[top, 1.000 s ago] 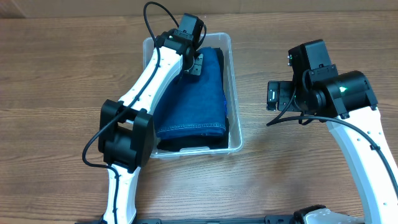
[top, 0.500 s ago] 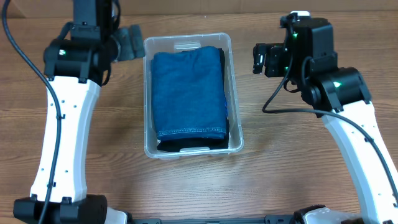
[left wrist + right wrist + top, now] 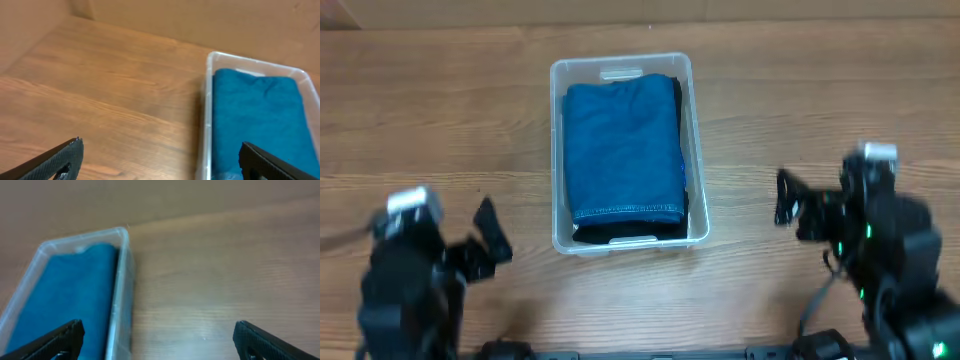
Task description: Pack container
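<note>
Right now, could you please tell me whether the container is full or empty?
Full. A folded blue cloth fills the container almost wall to wall, with a dark item showing beneath its near edge.

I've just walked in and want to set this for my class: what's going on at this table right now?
Nothing is being handled at this moment. The container sits on the table with a folded blue cloth lying over a dark item inside it, filling most of it. Both arms sit low at the near edge, one on either side. The left gripper and right gripper are open and empty, apart from the container.
</note>
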You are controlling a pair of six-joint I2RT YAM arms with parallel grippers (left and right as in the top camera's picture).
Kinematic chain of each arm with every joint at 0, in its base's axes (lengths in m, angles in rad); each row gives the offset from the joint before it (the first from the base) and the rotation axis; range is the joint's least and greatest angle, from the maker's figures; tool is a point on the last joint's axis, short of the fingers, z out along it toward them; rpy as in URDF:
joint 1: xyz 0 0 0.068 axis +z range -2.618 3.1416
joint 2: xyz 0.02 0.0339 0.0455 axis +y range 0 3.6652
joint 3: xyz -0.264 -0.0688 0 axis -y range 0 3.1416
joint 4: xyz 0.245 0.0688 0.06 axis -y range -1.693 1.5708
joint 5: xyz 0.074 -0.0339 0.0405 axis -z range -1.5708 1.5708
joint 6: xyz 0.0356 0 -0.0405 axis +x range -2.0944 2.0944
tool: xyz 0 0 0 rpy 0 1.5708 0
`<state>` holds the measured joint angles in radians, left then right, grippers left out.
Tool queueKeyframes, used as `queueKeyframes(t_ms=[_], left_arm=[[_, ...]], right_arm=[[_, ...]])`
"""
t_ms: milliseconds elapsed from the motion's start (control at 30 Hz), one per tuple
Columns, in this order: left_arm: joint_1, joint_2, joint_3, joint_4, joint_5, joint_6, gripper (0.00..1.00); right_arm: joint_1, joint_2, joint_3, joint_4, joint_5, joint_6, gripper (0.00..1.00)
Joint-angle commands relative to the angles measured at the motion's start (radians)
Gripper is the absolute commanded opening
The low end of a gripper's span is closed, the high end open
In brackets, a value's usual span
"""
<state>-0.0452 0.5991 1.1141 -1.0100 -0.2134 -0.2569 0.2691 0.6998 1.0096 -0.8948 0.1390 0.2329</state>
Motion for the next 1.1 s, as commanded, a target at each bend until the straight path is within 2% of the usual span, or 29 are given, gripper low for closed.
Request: queueKeyframes(t_ms=[0,100,167,400,467,567,633,700,800,900,967,1000,1033,1067], left_arm=[[0.0,-0.184,-0.088,-0.045,-0.056,-0.013,1.0],[0.0,-0.254,-0.088,-0.179,-0.056,-0.013,1.0],[0.0,-0.261,-0.088,-0.287,-0.056,-0.013,1.0],[0.0,-0.26,-0.091,-0.287,-0.056,-0.016,1.0],[0.0,-0.26,-0.09,-0.287,-0.056,-0.017,1.0],[0.0,-0.26,-0.091,-0.287,-0.056,-0.016,1.0],[0.0,-0.26,-0.091,-0.287,-0.056,-0.016,1.0],[0.0,-0.26,-0.091,-0.287,-0.056,-0.016,1.0],[0.0,-0.26,-0.09,-0.287,-0.056,-0.016,1.0],[0.0,-0.26,-0.091,-0.287,-0.056,-0.016,1.0],[0.0,-0.26,-0.091,-0.287,-0.056,-0.016,1.0],[0.0,-0.26,-0.09,-0.287,-0.056,-0.016,1.0],[0.0,-0.26,-0.09,-0.287,-0.056,-0.016,1.0],[0.0,-0.26,-0.09,-0.287,-0.056,-0.016,1.0]], right_arm=[[-0.002,-0.134,-0.151,-0.062,0.025,0.007,1.0],[-0.002,-0.147,-0.166,-0.27,0.025,0.007,1.0],[-0.002,-0.147,-0.169,-0.265,0.025,0.007,1.0],[-0.002,-0.155,-0.169,-0.267,0.025,0.007,1.0],[-0.035,-0.233,-0.175,-0.274,0.001,-0.007,1.0],[-0.096,-0.439,-0.261,-0.133,-0.016,-0.018,1.0],[-0.125,-0.546,-0.338,-0.031,-0.05,-0.081,1.0],[-0.141,-0.651,-0.465,0.149,-0.063,-0.179,1.0],[-0.141,-0.693,-0.63,0.398,-0.063,-0.274,1.0],[-0.141,-0.697,-0.851,0.722,-0.062,-0.29,1.0],[-0.14,-0.697,-0.941,0.864,-0.063,-0.29,1.0],[-0.14,-0.697,-0.984,0.899,-0.063,-0.29,1.0],[-0.141,-0.696,-1.0,0.812,-0.067,-0.289,1.0],[-0.14,-0.687,-0.998,0.816,-0.071,-0.289,1.0]])
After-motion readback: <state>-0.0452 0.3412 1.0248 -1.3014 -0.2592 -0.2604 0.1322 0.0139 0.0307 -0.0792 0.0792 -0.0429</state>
